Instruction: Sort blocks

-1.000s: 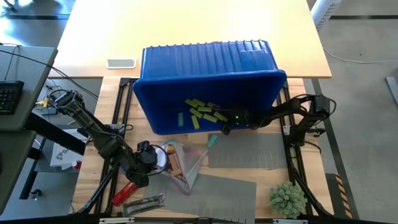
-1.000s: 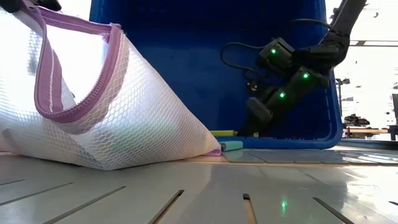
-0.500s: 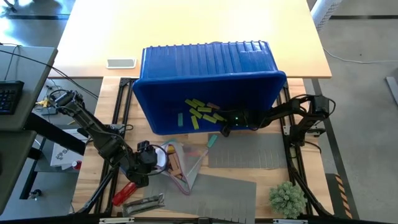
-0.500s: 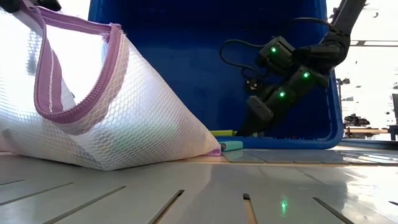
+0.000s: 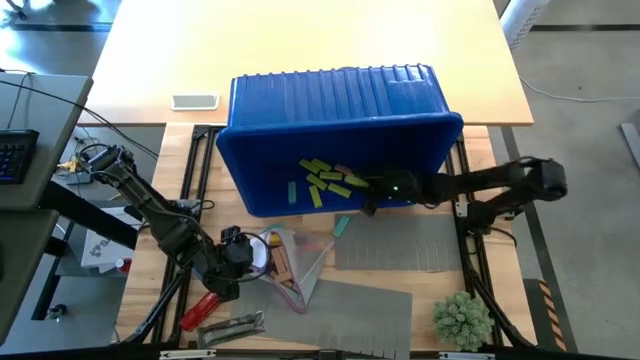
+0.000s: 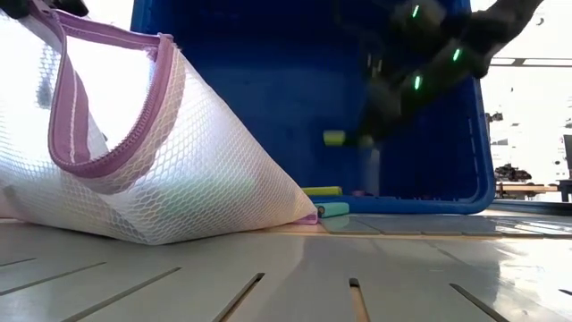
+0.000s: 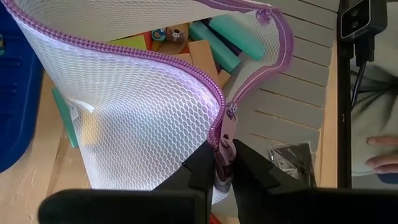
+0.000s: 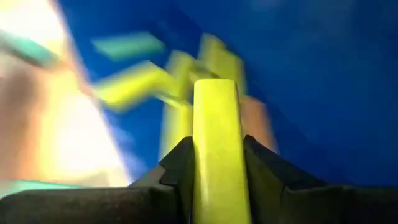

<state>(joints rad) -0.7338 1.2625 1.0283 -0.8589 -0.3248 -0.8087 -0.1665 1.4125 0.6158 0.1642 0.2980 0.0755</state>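
Observation:
A blue bin (image 5: 340, 110) lies tipped on its side, several lime, teal and tan blocks (image 5: 325, 180) resting on its lower wall. My right gripper (image 5: 366, 202) reaches into the bin's mouth, shut on a lime block (image 6: 335, 138). A white mesh bag (image 5: 290, 262) with a purple zipper lies on the table; teal and tan blocks (image 7: 214, 37) show inside it. My left gripper (image 5: 250, 256) is shut on the bag's zipper. One teal block (image 5: 341, 226) lies flat on the table before the bin. My left gripper pinches the purple zipper (image 7: 224, 149) at the end of the bag's mouth between its two fingers, coming slanting down from the table's left. The bag's bottom rests on the table and its mouth stands open. My right gripper pinches the lime block's two long sides (image 8: 214, 155) between its two fingers, which lie along it. The block's free end (image 6: 333, 138) sticks out past the fingertips. It hangs roughly level, lifted clear of the bin's lower wall.
Grey slotted mats (image 5: 400, 245) cover the table's near right. A red cylindrical tool (image 5: 200, 308) and a small clear packet (image 5: 232, 325) lie near the front left. A green tufted ball (image 5: 462, 318) sits at the front right, a white flat device (image 5: 195, 101) beyond the bin.
My right gripper has risen inside the bin and tipped closer to level. A lime block now shows between its fingers, lifted clear of the bin's lower wall. The bag and my left gripper have kept still.

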